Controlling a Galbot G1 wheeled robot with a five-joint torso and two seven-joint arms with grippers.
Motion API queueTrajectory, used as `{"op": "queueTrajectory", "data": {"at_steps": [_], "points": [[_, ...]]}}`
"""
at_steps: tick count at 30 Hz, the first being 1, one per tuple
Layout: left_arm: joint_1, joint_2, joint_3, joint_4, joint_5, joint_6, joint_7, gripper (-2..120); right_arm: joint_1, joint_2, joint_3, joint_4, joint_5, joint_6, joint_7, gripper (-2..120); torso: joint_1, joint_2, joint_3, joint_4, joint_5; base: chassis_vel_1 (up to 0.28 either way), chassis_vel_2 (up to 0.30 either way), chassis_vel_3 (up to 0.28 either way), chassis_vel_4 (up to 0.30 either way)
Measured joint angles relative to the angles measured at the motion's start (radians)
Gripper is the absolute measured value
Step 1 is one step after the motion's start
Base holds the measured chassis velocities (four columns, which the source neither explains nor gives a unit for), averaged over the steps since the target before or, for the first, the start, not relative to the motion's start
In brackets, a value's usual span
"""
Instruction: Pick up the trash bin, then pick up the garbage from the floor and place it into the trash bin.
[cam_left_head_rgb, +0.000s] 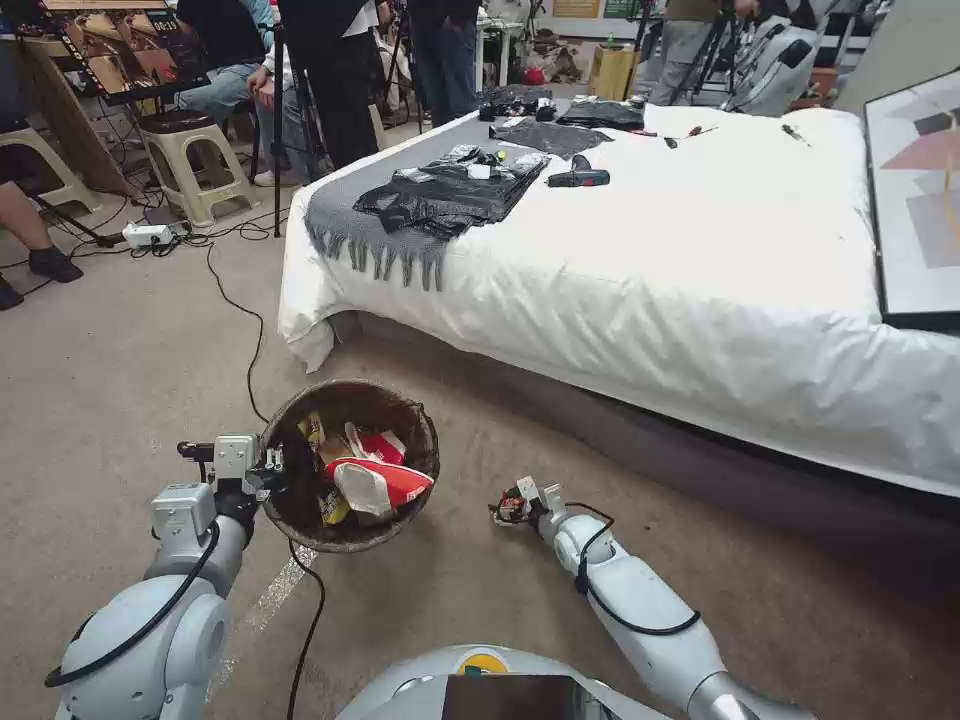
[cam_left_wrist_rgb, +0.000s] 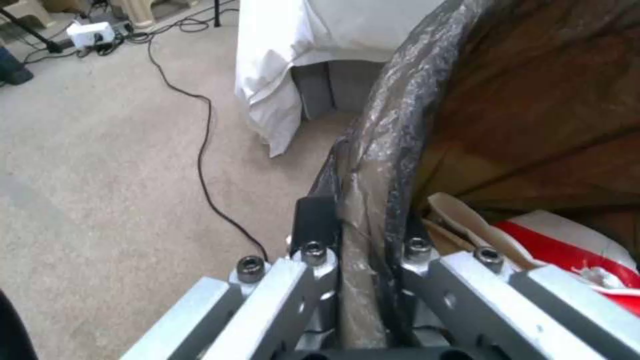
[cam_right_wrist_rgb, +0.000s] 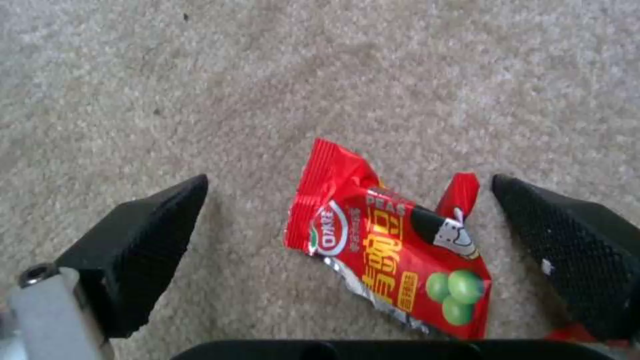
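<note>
Trash bin (cam_left_head_rgb: 350, 465), bag-lined, held off the carpet (cam_left_head_rgb: 120, 350) beside the bed (cam_left_head_rgb: 700, 260): my left fingers (cam_left_wrist_rgb: 313, 225) are clamped on its rim, with crushed red-and-white cups (cam_left_head_rgb: 375, 480) and yellow wrappers inside. Garbage, one red snack packet (cam_right_wrist_rgb: 390, 240), lies flat on the carpet; my right fingers (cam_right_wrist_rgb: 573, 240) stand apart on either side of it, low over the floor.

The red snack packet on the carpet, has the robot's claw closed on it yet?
No, the red snack packet lies flat on the carpet between the right gripper's open fingers, untouched.
</note>
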Motion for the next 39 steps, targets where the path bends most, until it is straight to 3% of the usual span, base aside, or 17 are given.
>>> {"op": "queueTrajectory", "data": {"at_steps": [15, 24, 39], "points": [[-0.003, 0.003, 0.001, 0.004, -0.001, 0.000, 0.001, 3, 0.016, 0.004, -0.014, -0.031, 0.008, 0.009, 0.001, 100, 0.000, 0.000, 0.000, -0.0009, -0.0006, 0.000, 0.000, 0.000, 0.000], [-0.006, 0.003, 0.000, 0.009, -0.002, 0.000, 0.001, 3, 0.009, -0.002, -0.018, -0.030, 0.003, 0.003, 0.005, 100, 0.000, 0.000, 0.000, 0.0002, 0.0003, 0.000, 0.000, 0.000, 0.000], [-0.009, 0.004, 0.002, 0.010, -0.002, 0.000, 0.001, 3, -0.005, -0.004, -0.022, -0.013, -0.019, 0.001, 0.024, 100, 0.000, 0.000, 0.000, 0.0000, 0.0002, 0.000, 0.000, 0.000, 0.000]]}}
